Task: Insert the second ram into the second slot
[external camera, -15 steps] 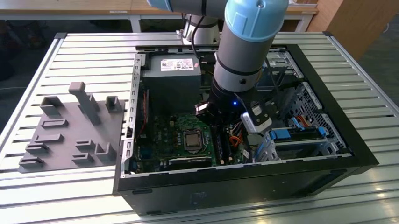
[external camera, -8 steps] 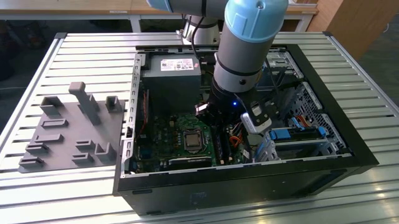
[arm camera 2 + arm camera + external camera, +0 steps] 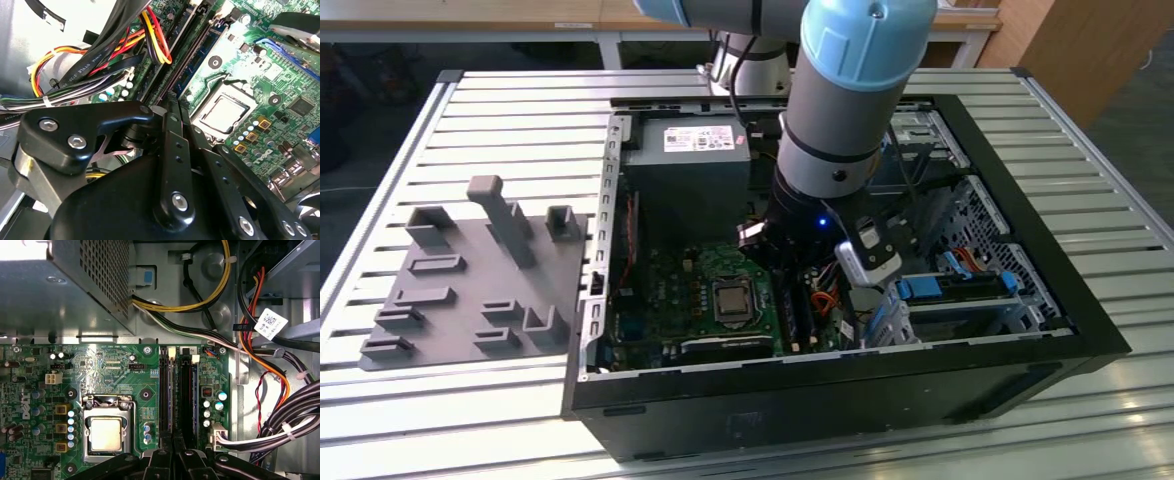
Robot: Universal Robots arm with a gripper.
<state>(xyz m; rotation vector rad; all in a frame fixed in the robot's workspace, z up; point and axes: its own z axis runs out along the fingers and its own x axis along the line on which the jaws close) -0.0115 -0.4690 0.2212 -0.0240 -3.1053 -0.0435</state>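
Two memory slots run side by side on the motherboard [image 3: 120, 365], just beside the processor socket [image 3: 106, 432]. In the slot nearer the socket we see the ram [image 3: 170, 390], a thin blue stick standing on edge. The neighbouring slot [image 3: 185, 390] holds a second stick. In the second wrist view the ram [image 3: 202, 50] shows as a blue strip between dark rails. The gripper [image 3: 173, 452] sits low inside the open computer case [image 3: 854, 370], its tips right at the near end of that stick. We cannot tell whether its fingers grip the stick or are off it. Bundled cables [image 3: 270, 435] pass beside the slots. In the exterior view the case rests on a slatted table [image 3: 494, 110], and a grey parts tray [image 3: 467, 290] lies to the exterior view's left of it.
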